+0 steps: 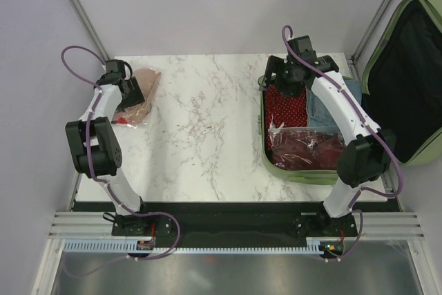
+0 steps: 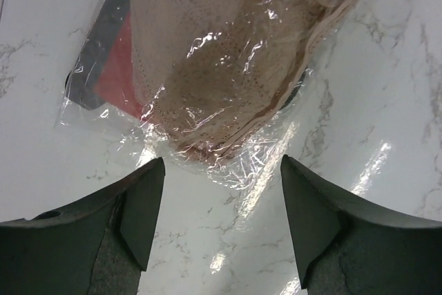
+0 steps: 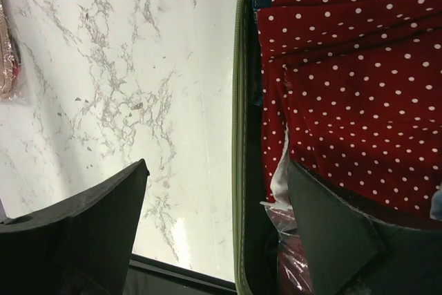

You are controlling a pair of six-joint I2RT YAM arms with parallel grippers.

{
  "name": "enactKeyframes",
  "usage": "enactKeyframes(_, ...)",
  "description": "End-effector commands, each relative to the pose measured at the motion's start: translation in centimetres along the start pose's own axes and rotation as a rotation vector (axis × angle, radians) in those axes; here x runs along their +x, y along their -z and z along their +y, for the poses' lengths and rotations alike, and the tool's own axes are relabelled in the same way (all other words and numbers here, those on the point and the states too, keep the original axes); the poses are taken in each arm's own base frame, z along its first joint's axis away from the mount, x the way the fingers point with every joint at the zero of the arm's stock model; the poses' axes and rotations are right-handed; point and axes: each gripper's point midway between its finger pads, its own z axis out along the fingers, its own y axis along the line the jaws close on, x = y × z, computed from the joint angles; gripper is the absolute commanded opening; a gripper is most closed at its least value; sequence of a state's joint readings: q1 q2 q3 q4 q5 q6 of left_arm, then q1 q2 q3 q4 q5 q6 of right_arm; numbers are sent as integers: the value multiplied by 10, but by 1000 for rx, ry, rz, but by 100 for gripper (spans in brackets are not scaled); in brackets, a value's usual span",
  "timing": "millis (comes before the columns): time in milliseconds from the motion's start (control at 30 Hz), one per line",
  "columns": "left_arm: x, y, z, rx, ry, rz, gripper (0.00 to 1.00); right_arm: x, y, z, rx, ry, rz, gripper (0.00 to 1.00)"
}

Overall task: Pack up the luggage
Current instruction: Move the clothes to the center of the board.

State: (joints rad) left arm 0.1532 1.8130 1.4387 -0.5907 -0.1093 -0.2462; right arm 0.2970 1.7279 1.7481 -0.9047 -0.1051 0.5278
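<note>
Straddling the luggage point(image 3: 239, 136) rim, right fingers point(image 3: 103, 219) spread wide; far from it, left fingers point(image 2: 138, 205) spread beside a bagged garment point(image 2: 221, 67).

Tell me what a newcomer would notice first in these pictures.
The open green luggage stands out at the right of the table, a red polka-dot cloth inside. At the far left lies a bagged tan garment, the left gripper open just before it. The right gripper hangs open over the luggage's rim.
</note>
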Motion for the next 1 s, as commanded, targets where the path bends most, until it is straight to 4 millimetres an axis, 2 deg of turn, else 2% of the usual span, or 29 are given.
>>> enactKeyframes(0,9,-5,26,-110,-63,27,75,-17,-1,17,-67,9,-33,89)
enactKeyframes(33,12,-7,35,-123,-32,34,76,-17,-4,19,-70,8,-29,89)
enactKeyframes(100,10,-10,41,-111,-2,34,76,-19,-4,21,-77,9,-32,89)
enactKeyframes(133,3,-11,49,-109,21,21,76,-17,-6,21,-76,9,-23,89)
enactKeyframes(200,-5,-13,53,-94,38,6,77,-16,-7,22,-81,9,-17,89)
enactKeyframes(233,-19,-13,57,-78,55,-30,77,-16,-7,22,-83,10,-17,89)
enactKeyframes(400,-54,-22,44,24,48,-103,77,-14,-7,24,-87,10,-11,89)
enactKeyframes(500,-72,-36,35,75,45,-120,78,-12,-8,25,-89,13,-2,89)
enactKeyframes(533,-87,-35,34,87,51,-149,78,-10,-8,26,-91,13,5,89)
enactKeyframes(567,-86,-45,31,97,52,-134,78,-9,-9,26,-89,12,7,89)
enactKeyframes(600,-90,-48,28,119,56,-137,78,-9,-8,27,-91,12,9,89)
enactKeyframes(633,-101,-47,26,129,55,-158,78,-7,-8,29,-92,15,13,89)
enactKeyframes(667,-96,-59,24,136,54,-136,78,-5,-8,29,-91,14,18,89)
enactKeyframes(733,-97,-67,24,137,60,-126,78,-4,-8,31,-93,11,20,89)
enactKeyframes(767,-91,-74,26,127,64,-106,79,-4,-8,32,-95,9,22,89)
enactKeyframes(967,-66,-94,20,154,53,-33,81,0,-6,40,-105,10,26,89)
